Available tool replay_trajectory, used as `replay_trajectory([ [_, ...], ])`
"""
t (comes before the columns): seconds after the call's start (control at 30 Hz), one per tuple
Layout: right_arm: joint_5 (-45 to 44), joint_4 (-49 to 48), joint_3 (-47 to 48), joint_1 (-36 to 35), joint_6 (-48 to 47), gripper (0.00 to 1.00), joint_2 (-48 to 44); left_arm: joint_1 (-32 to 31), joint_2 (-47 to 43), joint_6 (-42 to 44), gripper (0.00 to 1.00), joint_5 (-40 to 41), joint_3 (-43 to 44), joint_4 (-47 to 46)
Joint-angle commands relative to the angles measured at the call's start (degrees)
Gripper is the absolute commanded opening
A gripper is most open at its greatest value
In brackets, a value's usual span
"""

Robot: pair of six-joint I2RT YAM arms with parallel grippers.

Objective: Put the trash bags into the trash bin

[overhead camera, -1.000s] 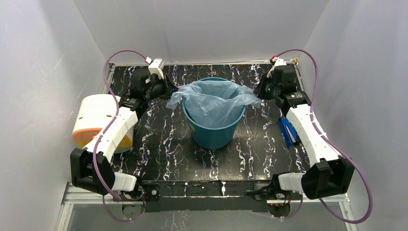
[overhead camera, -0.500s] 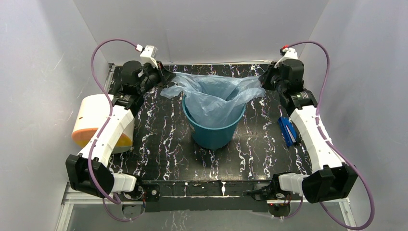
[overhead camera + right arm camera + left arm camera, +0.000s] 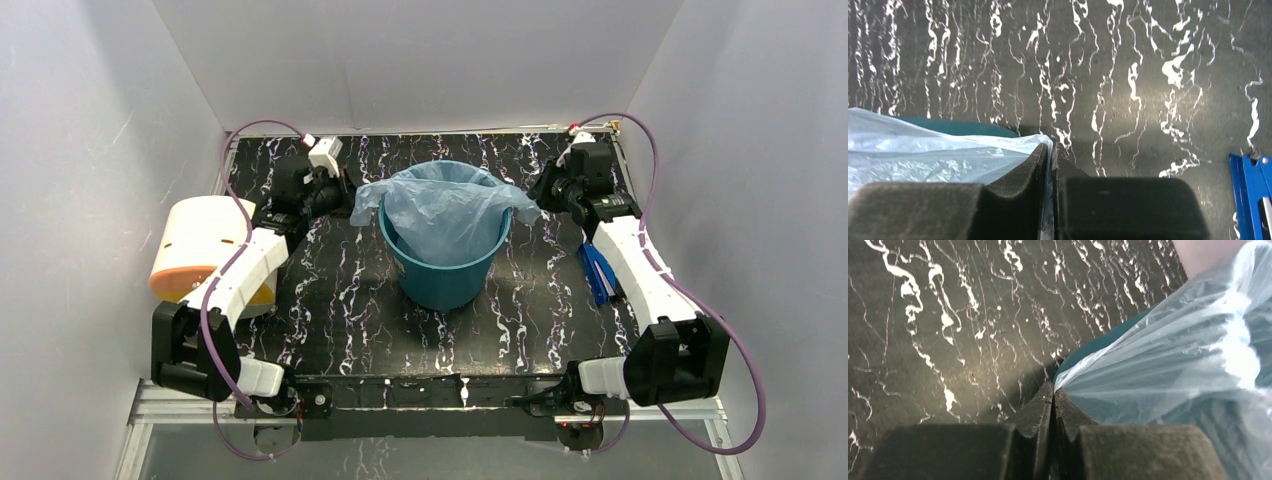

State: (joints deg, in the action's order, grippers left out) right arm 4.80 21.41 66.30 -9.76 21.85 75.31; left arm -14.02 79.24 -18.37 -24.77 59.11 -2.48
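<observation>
Top external view shows the trash bag (image 3: 440, 205) draped into the teal trash bin (image 3: 440, 278), its left edge pinched by the left gripper (image 3: 1053, 389) and, seemingly, its right edge by the right gripper (image 3: 1049, 148).

no text is legible on the trash bag (image 3: 440, 205) or elsewhere.
</observation>
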Motion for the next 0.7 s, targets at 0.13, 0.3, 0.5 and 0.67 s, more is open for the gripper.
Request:
replay_trajectory([
  [0.13,-6.44,1.83,1.26,0.59,-0.45,0.32,-6.67,0.71,-6.47,0.54,0.20,0.89,1.06,4.73],
  [0.3,-8.39,3.45,5.27,0.55,-2.46,0.49,-8.95,0.75,-8.22,1.05,0.39,3.79,3.17,8.40],
  [0.5,-9.85,5.86,7.71,0.58,-3.77,0.58,-11.41,0.97,-10.85,1.64,0.53,8.79,2.67,12.32],
  [0.67,-8.82,5.39,9.67,0.54,-4.95,0.61,-13.70,1.27,-13.22,1.05,0.69,11.12,2.81,12.33],
])
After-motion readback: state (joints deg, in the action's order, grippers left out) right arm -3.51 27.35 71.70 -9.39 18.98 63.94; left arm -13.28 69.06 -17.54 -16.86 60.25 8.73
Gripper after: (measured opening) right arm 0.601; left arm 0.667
